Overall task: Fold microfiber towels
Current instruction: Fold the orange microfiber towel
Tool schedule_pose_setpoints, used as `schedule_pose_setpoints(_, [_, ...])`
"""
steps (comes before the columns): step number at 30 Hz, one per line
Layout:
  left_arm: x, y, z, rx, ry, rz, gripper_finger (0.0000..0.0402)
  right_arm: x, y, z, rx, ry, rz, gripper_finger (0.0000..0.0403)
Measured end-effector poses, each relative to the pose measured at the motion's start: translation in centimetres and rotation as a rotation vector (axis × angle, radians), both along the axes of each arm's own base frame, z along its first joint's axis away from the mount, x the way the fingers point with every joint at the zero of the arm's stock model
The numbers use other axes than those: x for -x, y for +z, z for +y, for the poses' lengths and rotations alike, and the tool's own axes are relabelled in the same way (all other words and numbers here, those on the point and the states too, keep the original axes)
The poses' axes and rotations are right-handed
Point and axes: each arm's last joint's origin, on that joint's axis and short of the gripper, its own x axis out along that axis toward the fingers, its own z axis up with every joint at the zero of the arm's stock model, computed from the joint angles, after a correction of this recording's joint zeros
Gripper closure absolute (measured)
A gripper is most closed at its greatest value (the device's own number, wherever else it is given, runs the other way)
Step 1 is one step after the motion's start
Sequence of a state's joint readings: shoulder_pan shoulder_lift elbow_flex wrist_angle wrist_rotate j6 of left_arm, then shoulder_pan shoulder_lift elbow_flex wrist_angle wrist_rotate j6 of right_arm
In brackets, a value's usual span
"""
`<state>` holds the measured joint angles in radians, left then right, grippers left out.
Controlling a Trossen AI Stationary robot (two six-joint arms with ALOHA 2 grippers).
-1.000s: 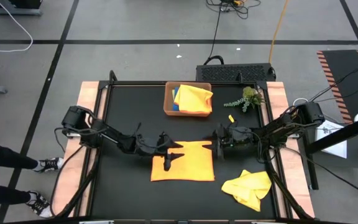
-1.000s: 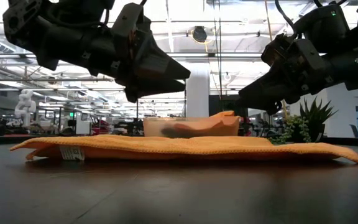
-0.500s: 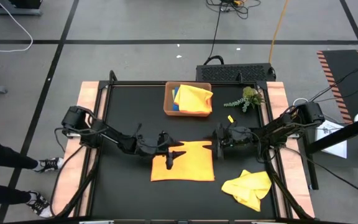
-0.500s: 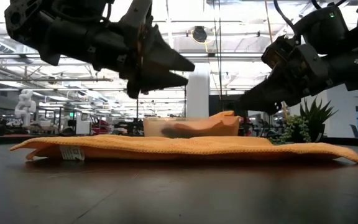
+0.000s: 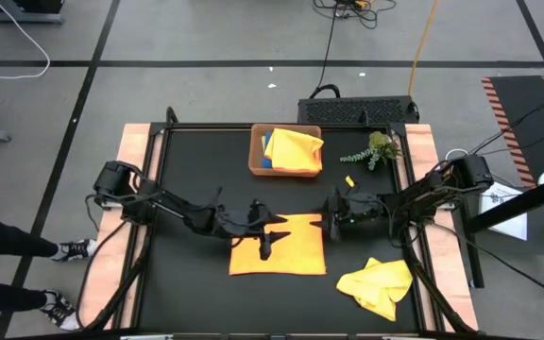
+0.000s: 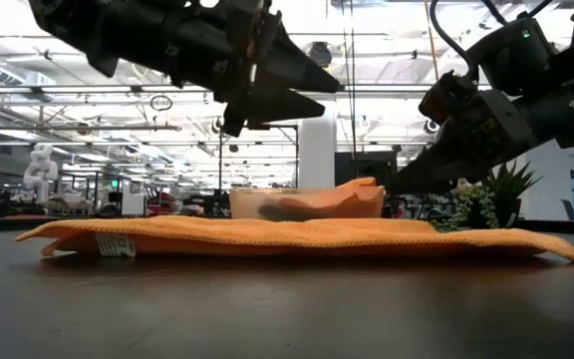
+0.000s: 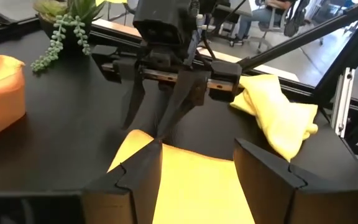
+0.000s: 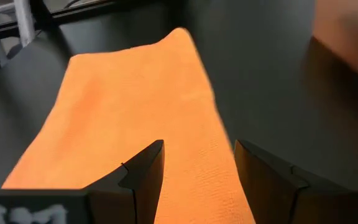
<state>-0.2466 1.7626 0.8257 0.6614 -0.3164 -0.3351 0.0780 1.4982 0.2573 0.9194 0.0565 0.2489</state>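
Orange towel (image 5: pixel 279 247) flat on bench (image 5: pixel 196 283), long axis left-right. Your left hand (image 5: pixel 270 236) hovers over its top-left, right hand (image 5: pixel 331 221) at top-right corner; both spread, empty, the right one nearer.

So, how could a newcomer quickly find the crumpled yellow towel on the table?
Start at the black table and go to the corner below the right gripper. The crumpled yellow towel lies there in a loose heap, whereas the orange towel beside it lies flat.

Grey floor (image 5: pixel 206 38) marked with dark lines surrounds the black desk (image 5: pixel 206 151); behind it, a white column (image 6: pixel 317 150) stands under bright ceiling lights (image 6: pixel 387 20).
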Motion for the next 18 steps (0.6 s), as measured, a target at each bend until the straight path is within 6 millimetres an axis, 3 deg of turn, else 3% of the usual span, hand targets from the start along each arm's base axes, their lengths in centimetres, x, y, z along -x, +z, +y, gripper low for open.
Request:
schedule_pose_setpoints(7, [-0.4, 0.6, -0.6, -0.013, -0.018, 0.011, 0.0199, 0.2, -0.5, 0.1, -0.010, 0.035, 0.055, 0.0213])
schedule_pose_setpoints(18, [-0.4, 0.0, 0.2, 0.028, 0.023, 0.070, 0.0199, 1.0, -1.8, 0.0, -0.002, 0.028, 0.210, 0.0213])
